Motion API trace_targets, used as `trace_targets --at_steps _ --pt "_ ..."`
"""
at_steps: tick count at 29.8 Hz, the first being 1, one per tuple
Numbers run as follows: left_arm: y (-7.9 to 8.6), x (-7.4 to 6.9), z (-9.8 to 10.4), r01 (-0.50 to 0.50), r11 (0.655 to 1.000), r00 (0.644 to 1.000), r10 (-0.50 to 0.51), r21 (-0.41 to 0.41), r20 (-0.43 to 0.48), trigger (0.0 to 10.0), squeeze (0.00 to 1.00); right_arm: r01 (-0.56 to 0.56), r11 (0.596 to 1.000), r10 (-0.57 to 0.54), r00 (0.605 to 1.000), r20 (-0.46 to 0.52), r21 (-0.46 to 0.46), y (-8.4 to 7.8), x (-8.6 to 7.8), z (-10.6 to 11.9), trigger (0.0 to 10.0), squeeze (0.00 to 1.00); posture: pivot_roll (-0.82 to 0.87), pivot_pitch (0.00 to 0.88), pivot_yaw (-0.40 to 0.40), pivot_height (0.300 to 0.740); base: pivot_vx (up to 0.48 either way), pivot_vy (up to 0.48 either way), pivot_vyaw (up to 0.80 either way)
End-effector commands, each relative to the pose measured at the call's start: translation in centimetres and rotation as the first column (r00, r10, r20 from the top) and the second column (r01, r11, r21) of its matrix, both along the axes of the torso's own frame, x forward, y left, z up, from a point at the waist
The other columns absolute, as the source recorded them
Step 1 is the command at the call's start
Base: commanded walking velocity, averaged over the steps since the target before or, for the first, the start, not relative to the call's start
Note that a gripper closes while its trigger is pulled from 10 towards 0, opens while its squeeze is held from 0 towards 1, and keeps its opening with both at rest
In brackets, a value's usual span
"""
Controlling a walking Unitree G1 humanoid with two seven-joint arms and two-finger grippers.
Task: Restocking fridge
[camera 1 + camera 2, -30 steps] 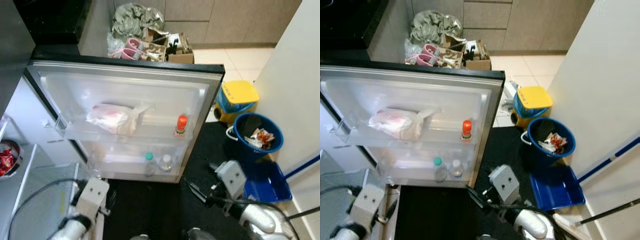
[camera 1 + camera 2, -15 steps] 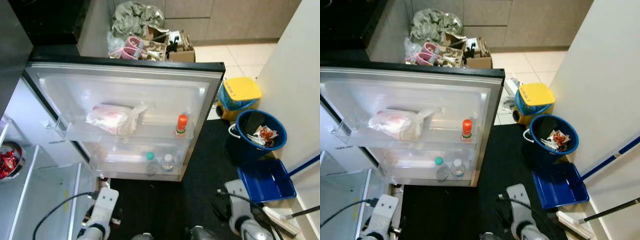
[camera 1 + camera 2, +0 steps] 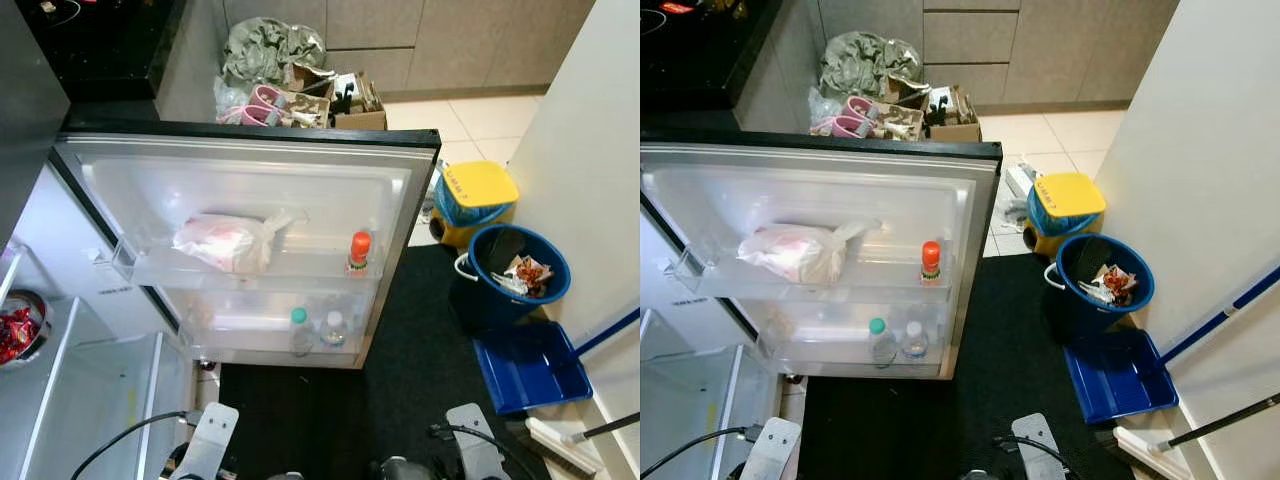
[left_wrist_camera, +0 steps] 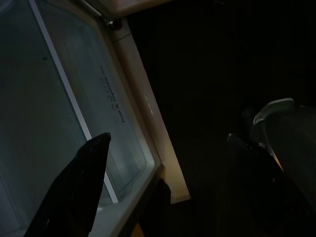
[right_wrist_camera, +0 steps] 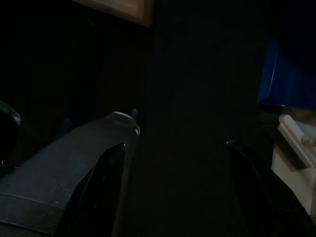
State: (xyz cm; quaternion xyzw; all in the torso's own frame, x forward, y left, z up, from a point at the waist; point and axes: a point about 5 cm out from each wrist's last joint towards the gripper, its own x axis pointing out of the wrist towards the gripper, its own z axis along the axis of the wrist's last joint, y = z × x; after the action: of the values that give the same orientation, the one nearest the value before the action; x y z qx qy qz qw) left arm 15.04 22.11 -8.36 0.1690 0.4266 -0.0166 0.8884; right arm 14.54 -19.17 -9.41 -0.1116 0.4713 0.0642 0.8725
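Standing before the open fridge door (image 3: 240, 190), both grippers hang low, jaws spread and empty; best fetch an item first, then aim for the door shelf (image 3: 250, 270).

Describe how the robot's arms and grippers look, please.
Each wrist ends in a pale grey, flat block with small round holes, seen at the left arm and the right arm. A thin black cable loops to each. The left gripper and right gripper each have two long, glossy black fingers.
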Motion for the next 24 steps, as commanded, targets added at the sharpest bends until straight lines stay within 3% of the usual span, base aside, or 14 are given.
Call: trace_targets --at_steps 1,24 --pt "0.3 -0.6 -0.3 0.003 1.0 1.0 -0.003 0.022 -0.02 10.0 0.0 0.013 1.0 -0.013 1.0 -0.006 -0.015 -0.3 -0.5 -0.2 10.0 0.0 -0.03 0.086 -0.03 0.74 0.0 0.0 0.0" --pt "-0.2 -1.6 -1.1 0.018 0.999 0.997 -0.015 0.038 -0.075 10.0 0.0 0.029 0.999 -0.029 0.999 0.022 0.036 0.1 -0.2 -0.2 10.0 0.0 -0.03 0.087 -0.032 0.74 0.0 0.0 0.0"
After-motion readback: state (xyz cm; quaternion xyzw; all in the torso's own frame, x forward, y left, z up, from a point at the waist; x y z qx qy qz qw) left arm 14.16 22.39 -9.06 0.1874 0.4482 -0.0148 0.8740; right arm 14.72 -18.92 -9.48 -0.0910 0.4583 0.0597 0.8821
